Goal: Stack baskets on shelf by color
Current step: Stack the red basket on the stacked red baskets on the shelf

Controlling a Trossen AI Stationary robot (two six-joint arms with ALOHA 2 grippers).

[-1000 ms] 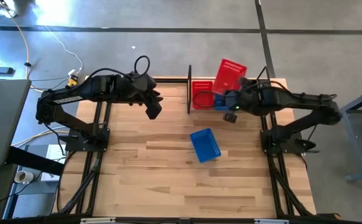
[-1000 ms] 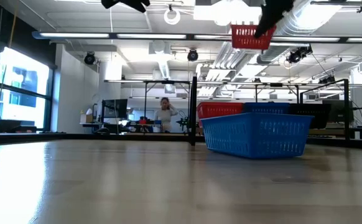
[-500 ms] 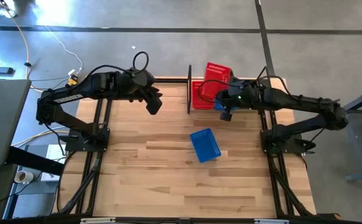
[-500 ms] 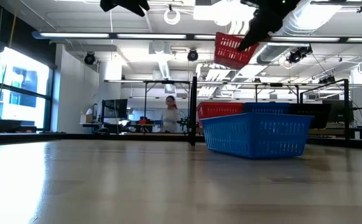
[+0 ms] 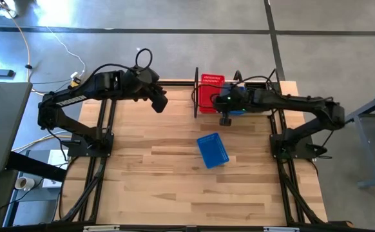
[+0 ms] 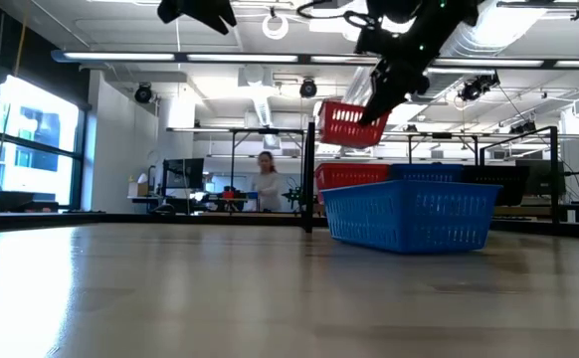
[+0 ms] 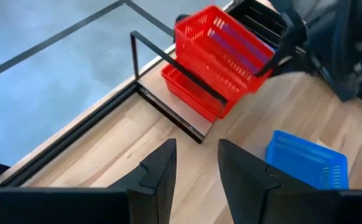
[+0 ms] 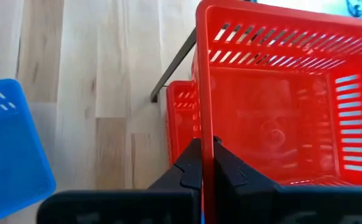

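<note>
A red basket [image 5: 211,86] hangs in my right gripper [image 5: 225,103] above a second red basket [image 7: 190,94] that rests on the left end of the black wire shelf [image 5: 196,94]. The low view shows the held red basket [image 6: 343,123] tilted, just above the lower red basket [image 6: 351,176]. One blue basket [image 5: 212,150] sits on its base on the table in front of the shelf. Another blue basket [image 6: 427,171] sits on the shelf beside the red one. My left gripper [image 5: 158,103] hovers open, left of the shelf, holding nothing. My right gripper holds the upper red basket by the rim of one side wall [image 8: 204,146]. One finger [image 8: 189,167] is outside the wall and the other finger [image 8: 229,169] is inside the basket. The fingers slant down from above. The basket is lifted clear and hangs tilted below them.
The shelf's upright end frame [image 7: 168,70] stands close beside the held basket. Black arm-mount frames [image 5: 100,138] run along both table sides. Bare wood [image 5: 174,187] stretches across the near half of the table. A person [image 6: 266,181] stands far off in the room.
My right gripper has carried the red basket toward the table's left and down, from high beyond the shelf's right part to just above the red basket at its left end. The basket has turned and tipped on the way. The gripper has stayed shut on it.
</note>
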